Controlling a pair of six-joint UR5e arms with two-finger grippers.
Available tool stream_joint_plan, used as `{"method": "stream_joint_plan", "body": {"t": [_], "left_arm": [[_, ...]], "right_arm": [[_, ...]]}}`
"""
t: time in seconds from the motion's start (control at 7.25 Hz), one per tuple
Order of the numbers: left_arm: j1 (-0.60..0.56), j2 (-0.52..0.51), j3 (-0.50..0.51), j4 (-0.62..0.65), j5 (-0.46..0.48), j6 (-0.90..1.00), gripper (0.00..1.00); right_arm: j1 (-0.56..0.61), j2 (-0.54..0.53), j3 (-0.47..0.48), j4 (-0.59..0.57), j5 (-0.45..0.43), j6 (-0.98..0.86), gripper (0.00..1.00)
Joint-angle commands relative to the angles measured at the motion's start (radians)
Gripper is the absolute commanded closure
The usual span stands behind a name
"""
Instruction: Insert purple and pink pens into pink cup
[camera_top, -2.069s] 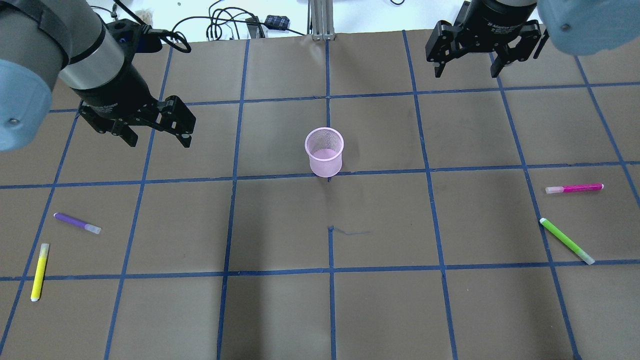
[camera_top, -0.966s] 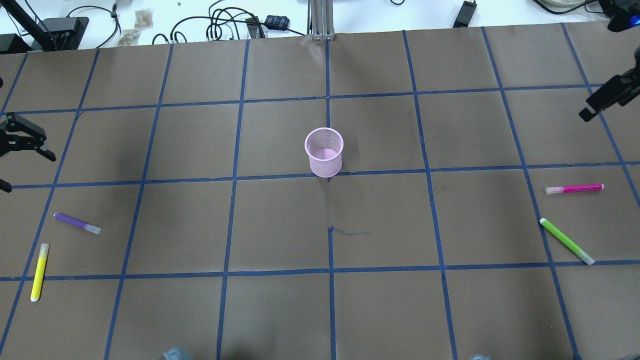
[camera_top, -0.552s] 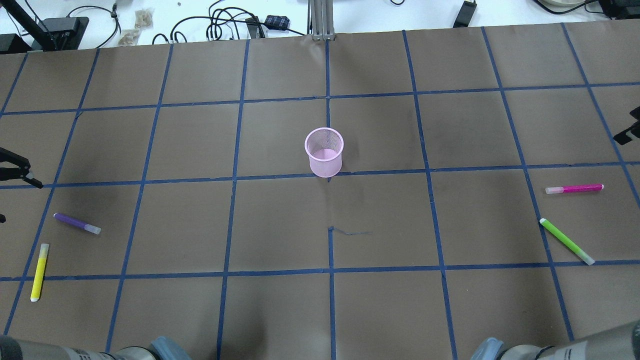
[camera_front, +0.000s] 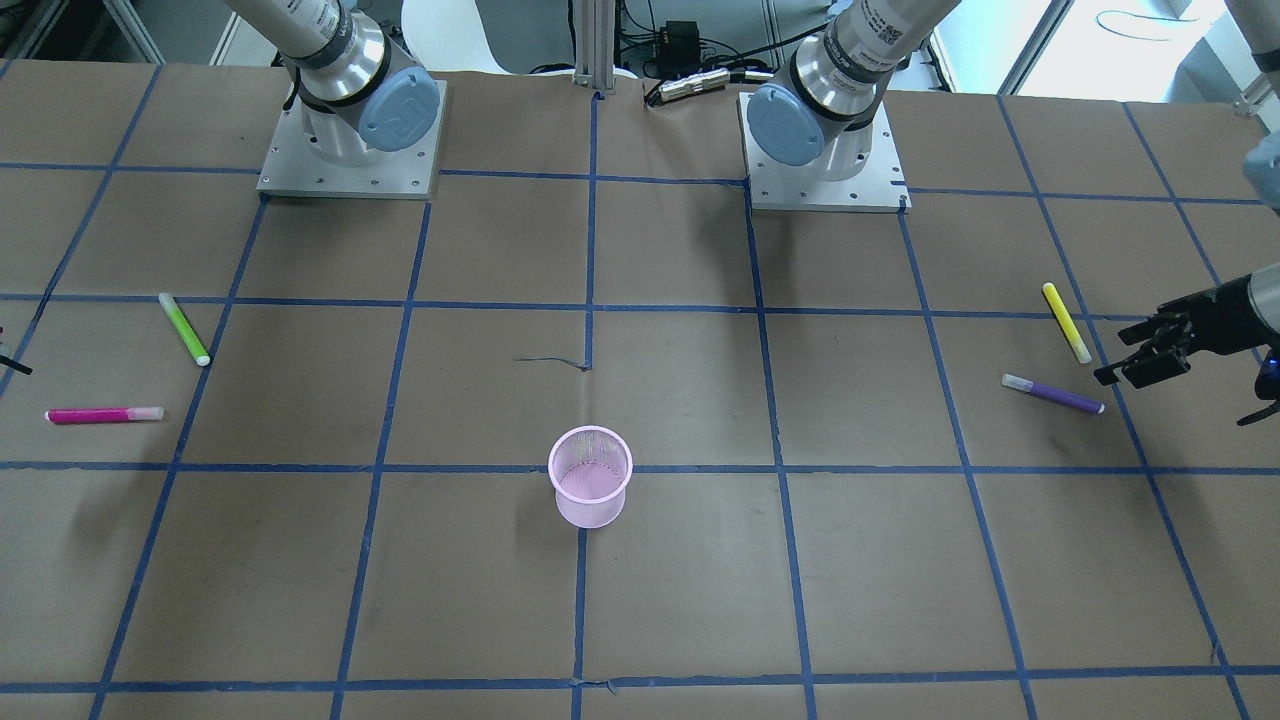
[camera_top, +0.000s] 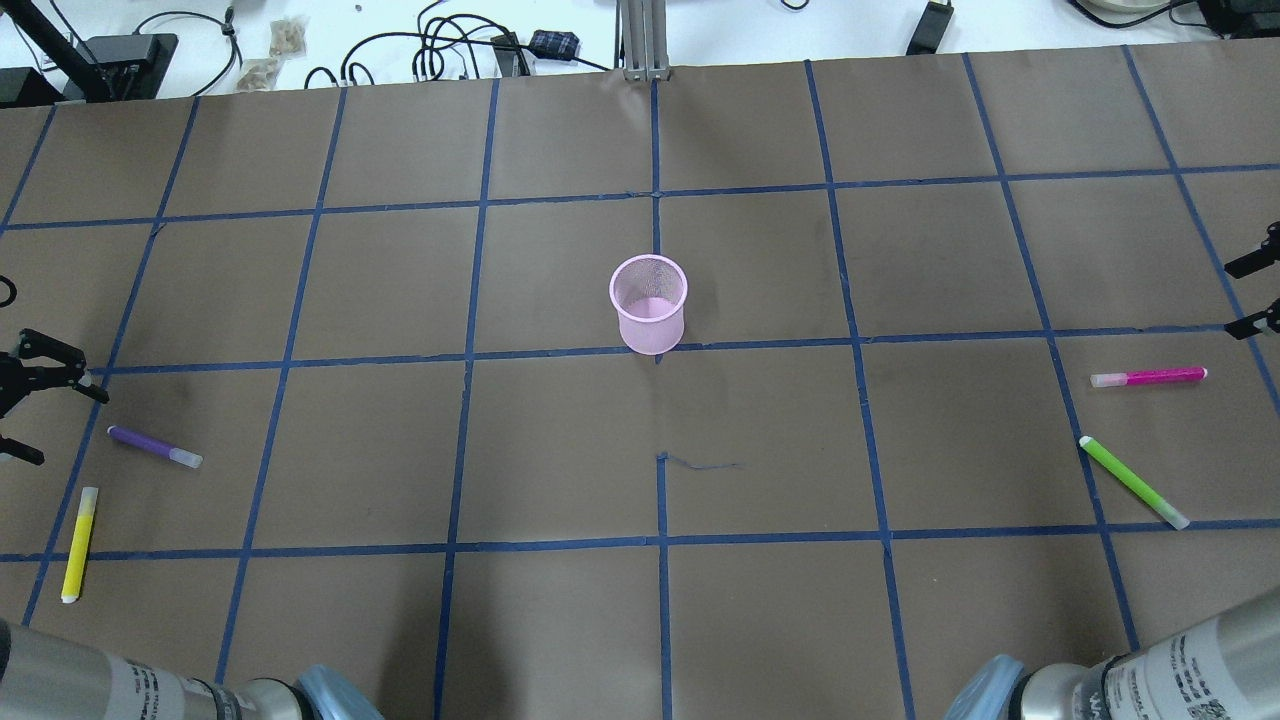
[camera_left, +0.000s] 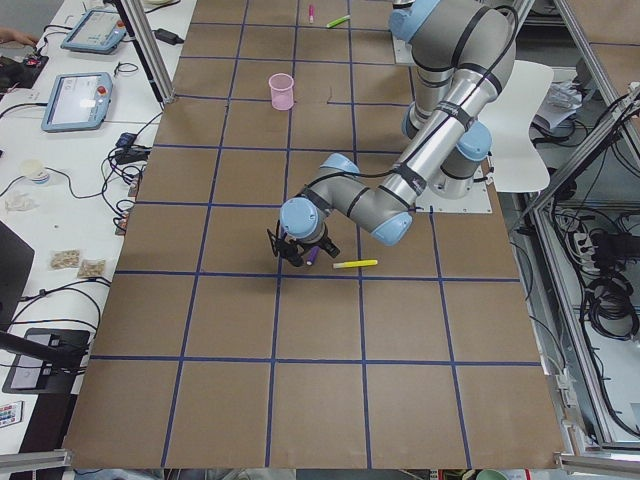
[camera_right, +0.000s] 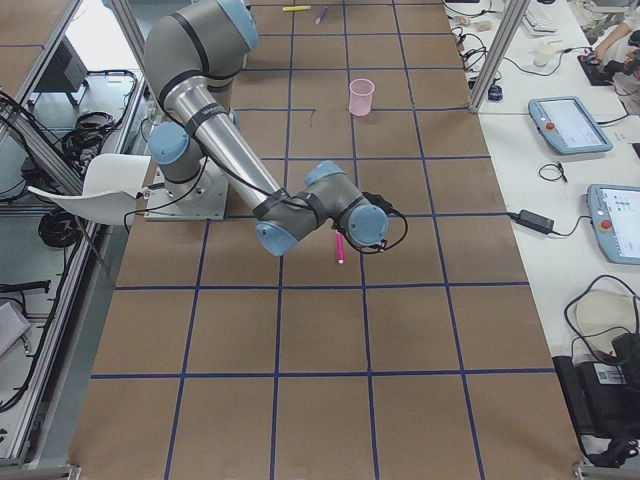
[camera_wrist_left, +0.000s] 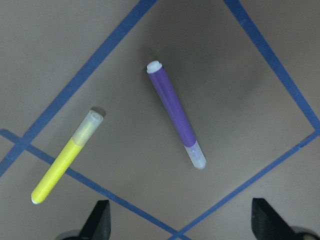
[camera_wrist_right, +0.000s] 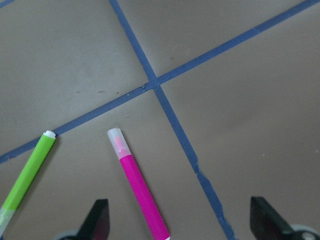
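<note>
The pink mesh cup (camera_top: 648, 305) stands upright mid-table, also in the front view (camera_front: 590, 490). The purple pen (camera_top: 155, 446) lies flat at the robot's left, and the pink pen (camera_top: 1148, 377) lies flat at its right. My left gripper (camera_top: 72, 429) is open and empty over the table beside the purple pen. The left wrist view shows that pen (camera_wrist_left: 175, 114) ahead of the open fingers (camera_wrist_left: 100, 222). My right gripper (camera_top: 1232, 300) is open and empty just beyond the pink pen. The right wrist view shows that pen (camera_wrist_right: 140, 187) left of centre between the fingers.
A yellow pen (camera_top: 78, 545) lies close to the purple pen. A green pen (camera_top: 1133, 482) lies close to the pink pen. Cables (camera_top: 440, 45) lie beyond the table's far edge. Blue tape lines grid the brown table top.
Both arms have swung from the far side of the table out to its ends. The left gripper now sits by the purple pen, the right by the pink pen. Pens and cup have not moved.
</note>
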Motion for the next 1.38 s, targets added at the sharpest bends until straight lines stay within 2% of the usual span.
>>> {"method": "stream_joint_plan", "body": {"t": [0.0, 0.14, 0.28, 0.41, 0.55, 0.69, 1.1, 1.24], "left_arm": [[-0.001, -0.057, 0.006, 0.068, -0.005, -0.016, 0.00], [-0.003, -0.068, 0.012, 0.101, -0.007, -0.129, 0.00], [-0.004, -0.078, 0.008, 0.101, -0.010, -0.165, 0.00], [-0.004, -0.097, 0.009, 0.103, -0.011, -0.173, 0.00], [-0.004, -0.108, 0.009, 0.103, -0.060, -0.205, 0.00], [-0.004, -0.120, 0.009, 0.103, -0.068, -0.213, 0.00], [-0.003, -0.137, 0.014, 0.104, -0.065, -0.207, 0.00], [-0.003, -0.139, 0.014, 0.104, -0.063, -0.208, 0.00]], "right_arm": [[-0.003, 0.067, 0.000, 0.008, 0.054, -0.317, 0.00], [-0.003, 0.095, 0.000, 0.008, 0.080, -0.390, 0.00], [-0.003, 0.098, 0.002, 0.020, 0.072, -0.438, 0.00], [-0.003, 0.098, 0.021, 0.015, 0.046, -0.568, 0.00], [-0.003, 0.101, 0.050, 0.005, 0.011, -0.663, 0.00], [-0.003, 0.104, 0.063, 0.002, 0.009, -0.667, 0.01], [-0.004, 0.107, 0.074, -0.002, -0.025, -0.609, 0.16], [-0.004, 0.107, 0.074, -0.003, -0.025, -0.609, 0.25]]}}
